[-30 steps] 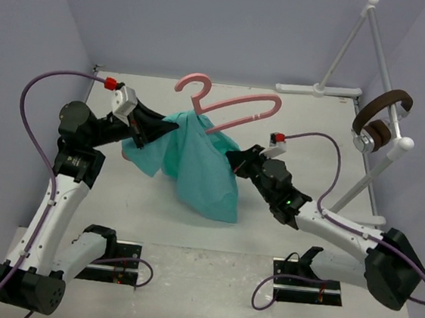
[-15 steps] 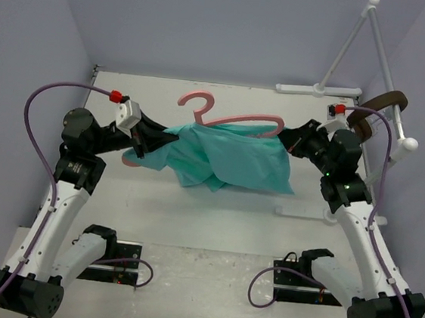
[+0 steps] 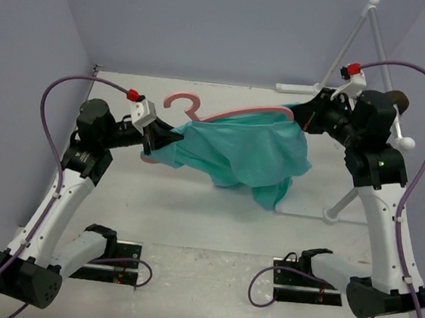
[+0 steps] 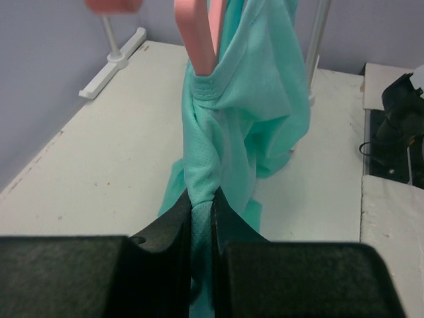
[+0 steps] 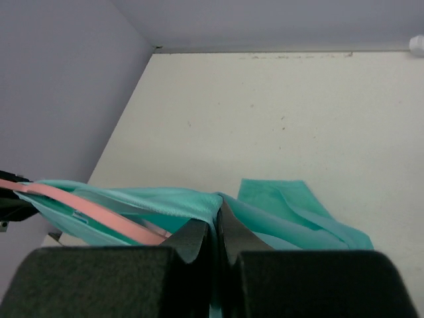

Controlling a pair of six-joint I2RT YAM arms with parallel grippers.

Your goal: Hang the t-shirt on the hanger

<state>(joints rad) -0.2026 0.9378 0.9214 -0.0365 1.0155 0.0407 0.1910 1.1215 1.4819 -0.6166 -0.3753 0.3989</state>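
The teal t-shirt (image 3: 247, 151) hangs stretched in the air between my two grippers. My left gripper (image 3: 159, 135) is shut on its left edge, and my right gripper (image 3: 303, 120) is shut on its right edge. The pink hanger (image 3: 240, 115) runs along the shirt's top edge; its hook (image 3: 182, 101) sticks out near the left gripper. In the left wrist view the jaws (image 4: 202, 207) pinch teal cloth, and the hanger (image 4: 197, 40) enters a hemmed opening of the t-shirt (image 4: 262, 99). The right wrist view shows the gripper (image 5: 215, 226) clamping the t-shirt (image 5: 291, 199), with the hanger (image 5: 99, 215) inside the cloth.
A white tubular rack (image 3: 356, 39) stands at the back right, its foot (image 3: 319, 89) on the table. Brown headphones (image 3: 398, 98) hang on it, mostly hidden behind the right arm. The right arm's base mount (image 3: 307, 284) and the left one (image 3: 106, 262) sit at the near edge.
The right gripper has swung up and to the back right with the shirt, spreading the cloth along the hanger. The left gripper has shifted slightly right, still holding the cloth.
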